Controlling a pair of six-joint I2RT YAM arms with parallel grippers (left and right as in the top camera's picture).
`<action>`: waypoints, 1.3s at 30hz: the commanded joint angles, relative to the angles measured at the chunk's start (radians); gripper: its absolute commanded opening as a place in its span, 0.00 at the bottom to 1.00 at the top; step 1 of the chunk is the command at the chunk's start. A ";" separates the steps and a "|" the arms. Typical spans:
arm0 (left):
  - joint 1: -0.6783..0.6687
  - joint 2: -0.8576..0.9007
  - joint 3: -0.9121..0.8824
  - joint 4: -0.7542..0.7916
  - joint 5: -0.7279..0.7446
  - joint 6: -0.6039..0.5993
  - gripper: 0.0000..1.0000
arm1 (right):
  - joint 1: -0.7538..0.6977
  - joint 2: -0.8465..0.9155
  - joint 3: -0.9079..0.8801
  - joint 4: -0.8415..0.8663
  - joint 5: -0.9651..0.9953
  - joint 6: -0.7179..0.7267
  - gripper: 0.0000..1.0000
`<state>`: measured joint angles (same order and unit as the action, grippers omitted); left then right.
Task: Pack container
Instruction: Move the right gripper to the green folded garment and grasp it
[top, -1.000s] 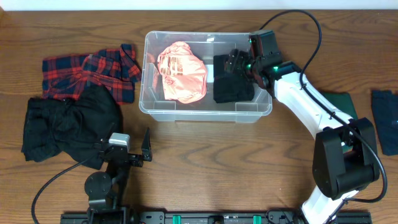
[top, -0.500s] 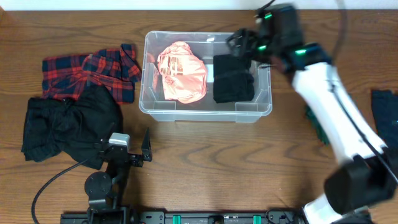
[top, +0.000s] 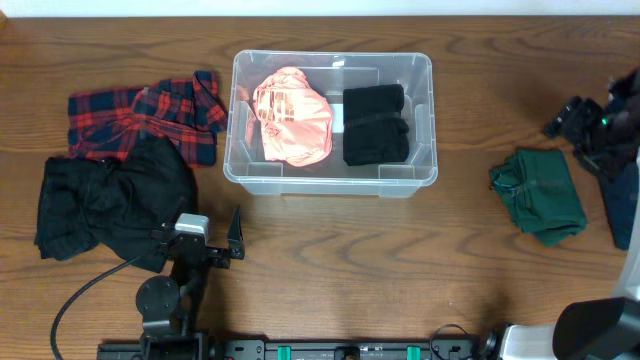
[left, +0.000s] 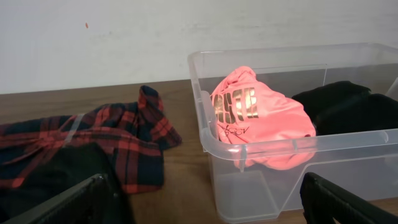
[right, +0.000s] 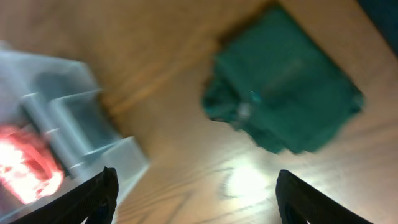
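At near-left table edge: left gripper (left: 202, 186), jaws wide, holding nothing. Toward right: green garment (top: 540, 192) flat on wood. Right gripper (right: 198, 199) near it on far side, jaws wide, empty. Mid-table: container (top: 330, 182) upright, with pink garment (top: 292, 115) in left half and black garment (top: 375, 125) in right half. We judge container light, stiff, slick-walled, with thick rim the best hold. Garments soft, limp; pinch at fold. Gold lettering on pink garment; we cannot read it. Far left: plaid shirt (top: 140, 115).
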<state>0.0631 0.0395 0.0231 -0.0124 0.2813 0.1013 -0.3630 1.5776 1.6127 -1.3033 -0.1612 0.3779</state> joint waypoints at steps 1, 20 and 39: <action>0.004 -0.001 -0.019 -0.032 0.003 -0.009 0.98 | -0.055 0.011 -0.078 0.015 0.030 0.018 0.79; 0.004 -0.001 -0.019 -0.032 0.003 -0.008 0.98 | -0.090 0.011 -0.456 0.275 0.218 0.329 0.77; 0.004 -0.001 -0.019 -0.032 0.003 -0.009 0.98 | -0.089 0.011 -0.711 0.702 0.217 0.306 0.27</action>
<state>0.0631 0.0395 0.0231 -0.0124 0.2813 0.1013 -0.4488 1.5841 0.9085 -0.6186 0.0418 0.7250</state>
